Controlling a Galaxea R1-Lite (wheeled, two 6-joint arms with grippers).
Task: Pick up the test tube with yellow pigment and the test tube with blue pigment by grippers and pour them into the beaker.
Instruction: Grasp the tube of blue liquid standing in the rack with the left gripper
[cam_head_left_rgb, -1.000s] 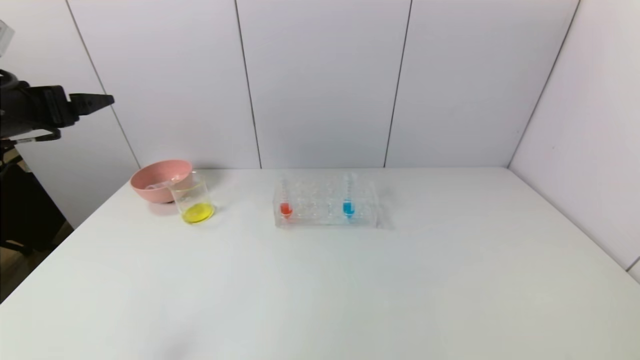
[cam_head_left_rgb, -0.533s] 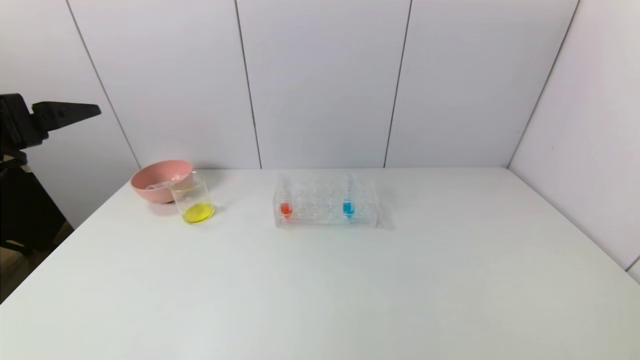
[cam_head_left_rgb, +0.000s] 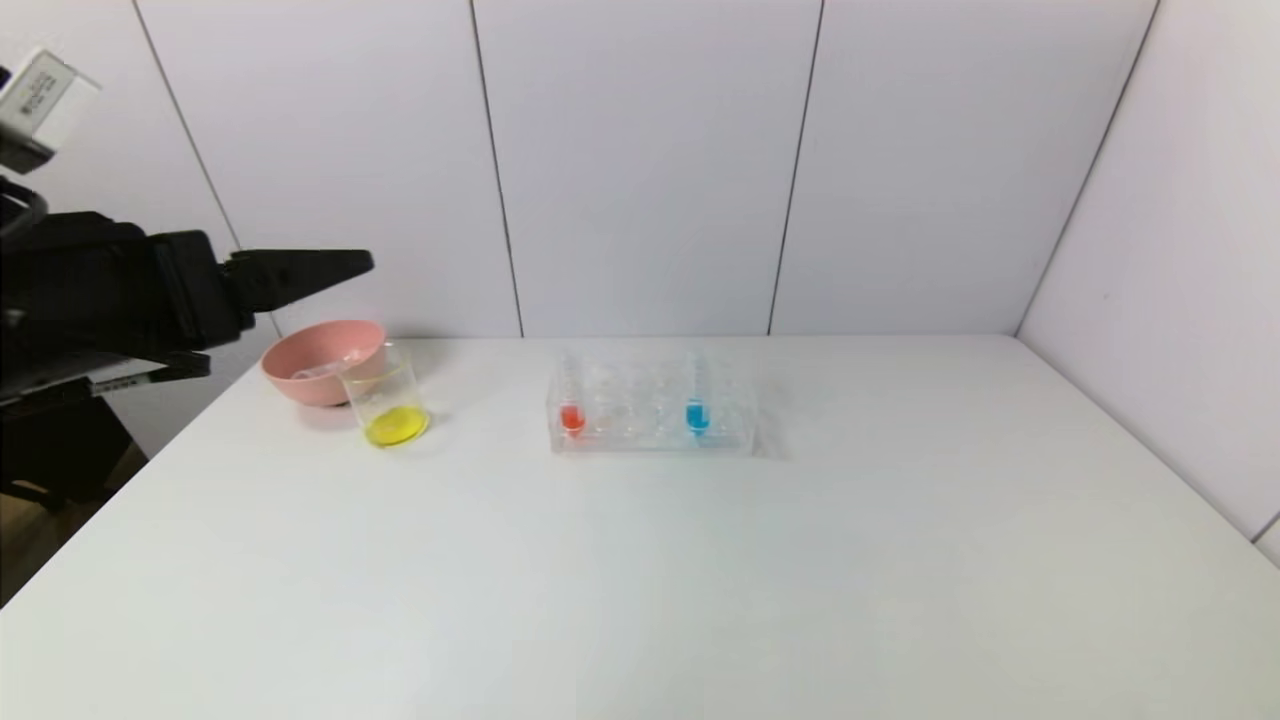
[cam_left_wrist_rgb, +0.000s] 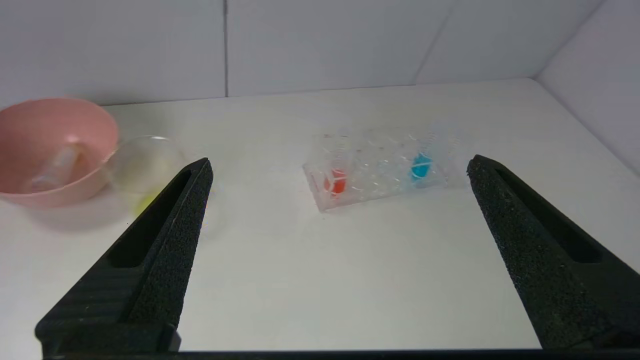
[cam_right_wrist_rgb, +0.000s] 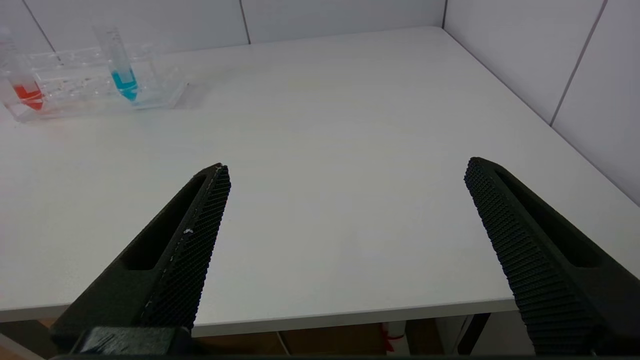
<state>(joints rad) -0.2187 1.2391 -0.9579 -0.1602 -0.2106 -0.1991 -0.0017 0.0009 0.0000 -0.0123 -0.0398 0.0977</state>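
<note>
Yellow's already in the beaker (cam_head_left_rgb: 389, 405) and an emptied tube lies in the pink bowl (cam_head_left_rgb: 318, 362), so I judge blue is next. My left pincer (cam_left_wrist_rgb: 340, 167) hangs with jaws wide apart, facing the rack (cam_head_left_rgb: 650, 412) where the test tube with blue pigment (cam_head_left_rgb: 697, 395) stands upright. The right pincer (cam_right_wrist_rgb: 345, 172) idles apart over the surface's (cam_head_left_rgb: 700, 580) near edge; whichever I send must straddle that tube.

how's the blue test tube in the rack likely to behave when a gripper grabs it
The test tube with blue pigment looks like smooth clear glass or plastic, so probably slippery and perhaps fragile. It holds only a little liquid, so likely light. Its cone-shaped bottom means it would probably roll or tip outside the rack.
</note>
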